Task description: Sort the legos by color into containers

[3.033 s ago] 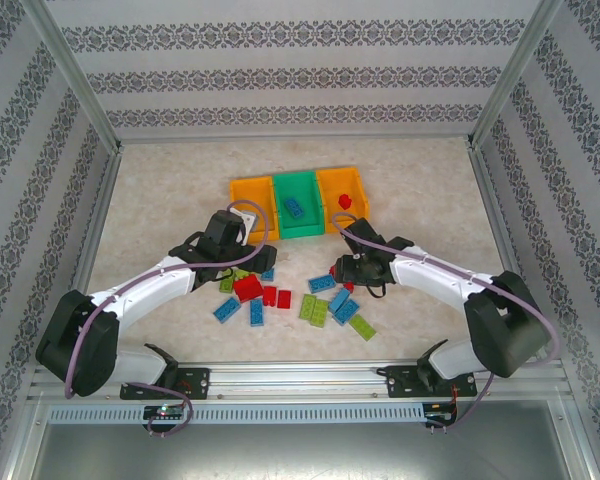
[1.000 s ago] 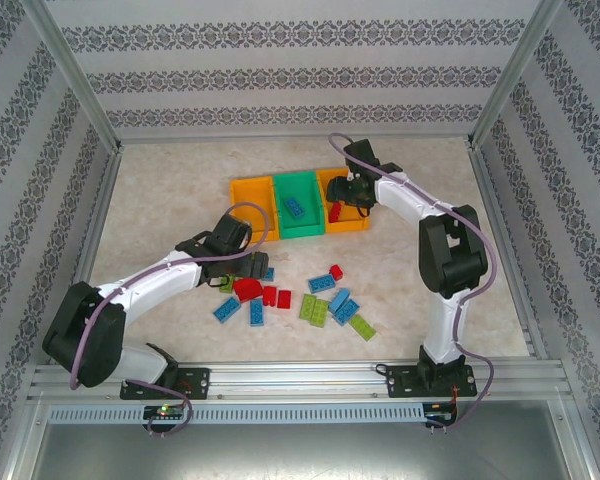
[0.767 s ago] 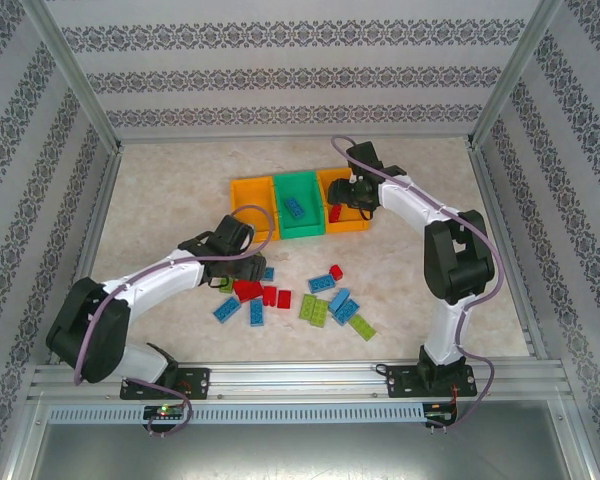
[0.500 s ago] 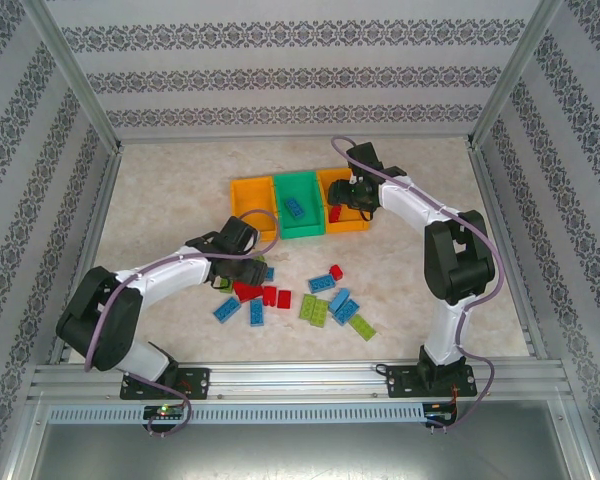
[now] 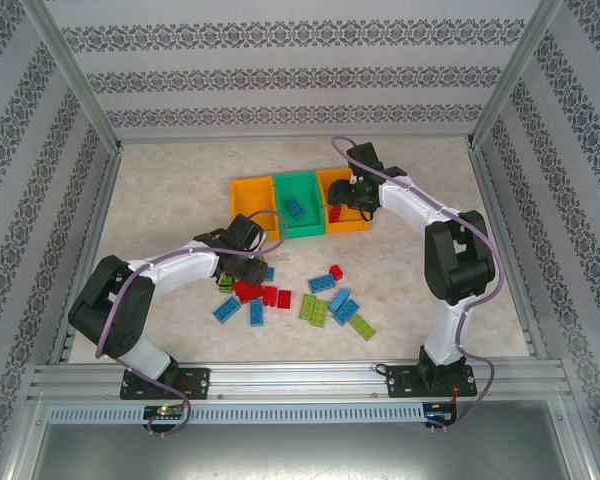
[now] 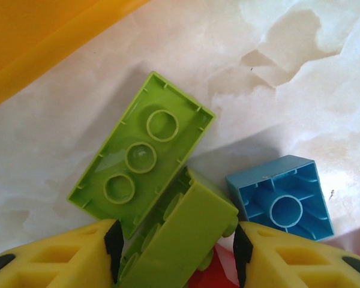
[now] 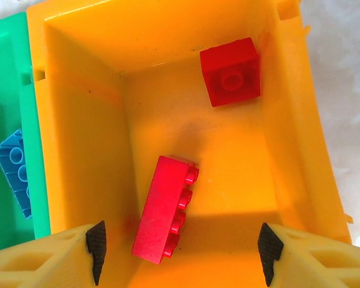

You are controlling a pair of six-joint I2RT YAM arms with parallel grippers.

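My left gripper (image 5: 242, 272) is down in the pile of loose legos, closing on a lime green brick (image 6: 186, 234) lying on its side. A second lime brick (image 6: 141, 156) and a blue one (image 6: 282, 201) lie upside down beside it. My right gripper (image 7: 181, 245) hangs open over the right orange bin (image 7: 84, 120). In that bin lie a long red brick (image 7: 165, 210) and a square red one (image 7: 231, 72). The green bin (image 5: 302, 228) holds a blue brick (image 5: 295, 208). The left orange bin (image 5: 242, 192) stands beside it.
Loose legos lie in front of the bins: red ones (image 5: 277, 296) near my left gripper, blue ones (image 5: 342, 303) and green ones (image 5: 314, 310) toward the middle. Patterned walls close in the table on three sides. The left orange bin's wall (image 6: 42, 36) is just beyond my left fingers.
My left gripper has started closing around the lime brick and moved down. The right arm swung from the pile to the right orange bin and has held still over it for the last second.
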